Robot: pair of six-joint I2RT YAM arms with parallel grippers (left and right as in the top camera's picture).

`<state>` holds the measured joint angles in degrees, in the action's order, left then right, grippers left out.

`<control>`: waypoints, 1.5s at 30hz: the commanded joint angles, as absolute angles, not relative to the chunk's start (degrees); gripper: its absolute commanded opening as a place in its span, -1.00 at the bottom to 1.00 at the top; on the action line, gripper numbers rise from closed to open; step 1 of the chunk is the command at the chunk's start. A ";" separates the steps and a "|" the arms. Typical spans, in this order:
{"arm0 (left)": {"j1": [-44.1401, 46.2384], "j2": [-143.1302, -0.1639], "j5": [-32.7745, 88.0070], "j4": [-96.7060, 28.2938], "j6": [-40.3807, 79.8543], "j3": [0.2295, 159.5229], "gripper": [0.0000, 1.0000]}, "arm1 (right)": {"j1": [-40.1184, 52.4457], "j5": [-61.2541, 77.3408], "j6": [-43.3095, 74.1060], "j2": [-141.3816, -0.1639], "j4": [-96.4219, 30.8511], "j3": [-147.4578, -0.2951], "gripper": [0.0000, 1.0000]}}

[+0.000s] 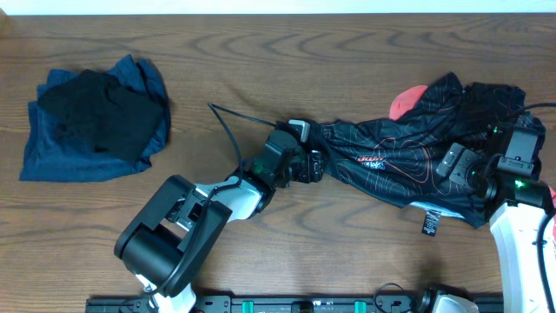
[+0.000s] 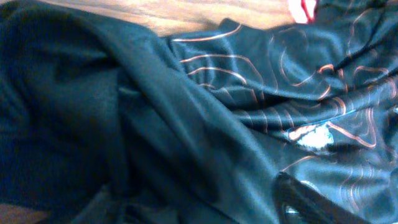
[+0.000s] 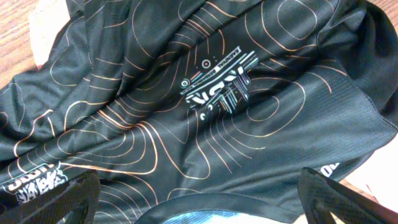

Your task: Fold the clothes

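Left gripper [image 1: 311, 163]: near-centre of the table [image 1: 261, 52], sitting on the left end of the black shirt [image 1: 391, 161]. In the left wrist view the cloth fills the frame and both fingers show, bottom left and bottom right, lying on the fabric. It's not clamped on the cloth. Can't tell if it's closing.

Right gripper [image 1: 453, 165]: over the right half of the shirt, near the table's right edge. In the right wrist view both fingers [image 3: 68, 196] are spread wide. The shirt lies flat between and below them, with the white logo print just ahead. Released, nothing pinched.

Shirt: bunched and crumpled, unfolded. It runs from about mid-table out to the right edge, narrow at the left end and wider at the right. Orange contour lines are visible all over it. A small black tag [image 1: 428, 223] sticks out at its near hem, towards the near edge.

A thin black cable [image 1: 224, 129] loops over the table just left of the left gripper.

Further back, a bit of red cloth [image 1: 407, 102] pokes out from behind the shirt's far side, touching it.

Far-left corner area: a blue garment [image 1: 52, 152] is in a loose heap with a black garment [image 1: 104, 113] lying on top of it. Both sit well apart from the shirt and from both grippers.
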<state>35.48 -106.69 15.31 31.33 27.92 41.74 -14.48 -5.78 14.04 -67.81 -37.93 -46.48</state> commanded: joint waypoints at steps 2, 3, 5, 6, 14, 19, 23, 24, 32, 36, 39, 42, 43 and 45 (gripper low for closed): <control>35.35 -108.64 12.36 32.12 28.36 41.50 -0.18 | -15.05 -5.52 14.79 -67.51 -37.98 -46.81 0.99; 35.14 -108.64 12.32 32.86 28.34 41.50 -0.53 | -15.05 -5.52 14.79 -67.51 -37.98 -46.81 0.98; 34.30 -108.57 12.34 33.89 28.34 41.50 -0.88 | -15.05 -5.52 14.79 -67.51 -37.98 -46.81 0.98; 33.71 -108.49 12.34 33.95 28.34 41.50 -0.88 | -15.05 -5.54 14.79 -67.51 -37.98 -46.81 0.99; 23.38 -97.56 12.34 28.45 22.33 41.50 -0.88 | -15.05 -5.58 14.76 -67.51 -37.95 -46.81 0.99; 11.51 -88.14 8.54 28.32 17.39 43.51 -0.88 | -15.05 -5.58 14.76 -67.51 -37.93 -46.81 0.99; 5.54 -87.24 8.56 23.64 17.41 46.13 -0.78 | -15.05 -5.56 14.76 -67.51 -37.93 -46.81 0.99; 4.89 -87.31 8.54 21.91 17.39 46.13 -0.26 | -15.05 -5.56 14.79 -67.51 -37.95 -46.81 0.98; 5.96 -87.66 17.34 1.41 17.89 46.09 0.96 | -15.05 -5.54 14.79 -67.51 -38.00 -46.81 0.98; 10.00 -87.68 21.69 -4.67 18.09 46.09 0.96 | -15.05 -5.54 14.79 -67.51 -38.00 -46.81 0.99; 14.31 -88.07 21.34 -7.35 18.06 45.71 0.96 | -15.05 -5.56 14.79 -67.51 -38.00 -46.81 0.98; 18.11 -89.47 20.34 -7.25 18.76 45.23 0.96 | -15.05 -5.56 14.76 -67.51 -38.00 -46.81 0.98; 19.18 -90.17 19.11 -7.25 19.92 45.23 0.96 | -15.05 -5.56 14.76 -67.51 -37.98 -46.81 0.98; 20.97 -92.01 15.29 -6.98 23.70 45.23 0.96 | -15.05 -5.54 14.76 -67.51 -38.00 -46.81 0.98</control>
<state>19.22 -89.43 19.03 -7.03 19.77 45.89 -14.48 -5.78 14.06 -67.81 -37.93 -46.48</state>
